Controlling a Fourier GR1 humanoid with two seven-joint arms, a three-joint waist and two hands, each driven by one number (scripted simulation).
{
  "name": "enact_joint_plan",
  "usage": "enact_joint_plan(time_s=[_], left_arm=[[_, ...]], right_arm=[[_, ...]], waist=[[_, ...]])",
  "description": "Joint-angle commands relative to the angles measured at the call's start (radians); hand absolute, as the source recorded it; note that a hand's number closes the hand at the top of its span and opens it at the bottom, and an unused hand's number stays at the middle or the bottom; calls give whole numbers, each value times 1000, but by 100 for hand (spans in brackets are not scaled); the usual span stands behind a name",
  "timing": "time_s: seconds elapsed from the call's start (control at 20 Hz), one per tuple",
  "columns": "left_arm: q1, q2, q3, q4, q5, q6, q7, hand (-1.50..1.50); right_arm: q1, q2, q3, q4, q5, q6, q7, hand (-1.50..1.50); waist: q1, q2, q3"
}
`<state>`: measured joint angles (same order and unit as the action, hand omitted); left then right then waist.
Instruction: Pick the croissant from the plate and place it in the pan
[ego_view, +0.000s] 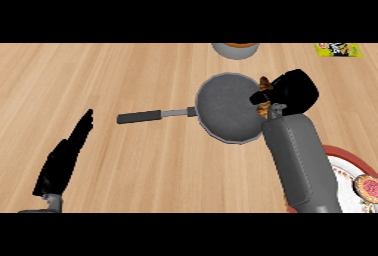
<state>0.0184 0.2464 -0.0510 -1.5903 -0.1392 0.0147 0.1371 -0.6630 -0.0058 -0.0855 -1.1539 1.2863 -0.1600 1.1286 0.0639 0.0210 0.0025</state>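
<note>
Croissant (264, 85) in right hand (295, 90) at pan (229, 107) edge (yellow packet (338, 49): writing illegible).

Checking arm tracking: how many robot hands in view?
2: left robot hand open at lower left; right robot hand holding the croissant over the right rim of the pan.

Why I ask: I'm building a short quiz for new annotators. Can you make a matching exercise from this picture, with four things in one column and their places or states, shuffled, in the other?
Things:
1. croissant
2. pan
3. plate
4. left robot hand

Places or states:
A. lower right corner, red rim showing
B. held in the right robot hand, at the pan's right rim
C. lower left, open and resting
D. middle of the view, grey, nothing lying in it

Pairs: 1-B, 2-D, 3-A, 4-C
</note>
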Motion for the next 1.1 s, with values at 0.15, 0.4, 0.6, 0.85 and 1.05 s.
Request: enact_joint_plan(time_s=[0.15,0.4,0.6,0.85,1.05], left_arm=[[-20,-17,-23,7,-17,4,-2,0],[-13,-6,-11,18,-15,-4,-23,0],[28,-11,-7,14,-23,13,-25,0],[14,2,18,9,-5,1,-10,0],[28,15,38,14,2,-6,-10,0]], right_arm=[[-37,6,-187,114,-285,-342,22,-150],[-75,6,-152,197,-314,-642,-116,-150],[-82,6,-178,223,-217,-845,-192,-150],[-87,6,-223,258,-160,-1068,-134,-150],[-7,6,-211,234,-98,-1177,-55,-150]], waist=[[17,11,4],[21,3,1],[-2,-4,-1],[-20,-11,-2],[-45,-23,-4]])
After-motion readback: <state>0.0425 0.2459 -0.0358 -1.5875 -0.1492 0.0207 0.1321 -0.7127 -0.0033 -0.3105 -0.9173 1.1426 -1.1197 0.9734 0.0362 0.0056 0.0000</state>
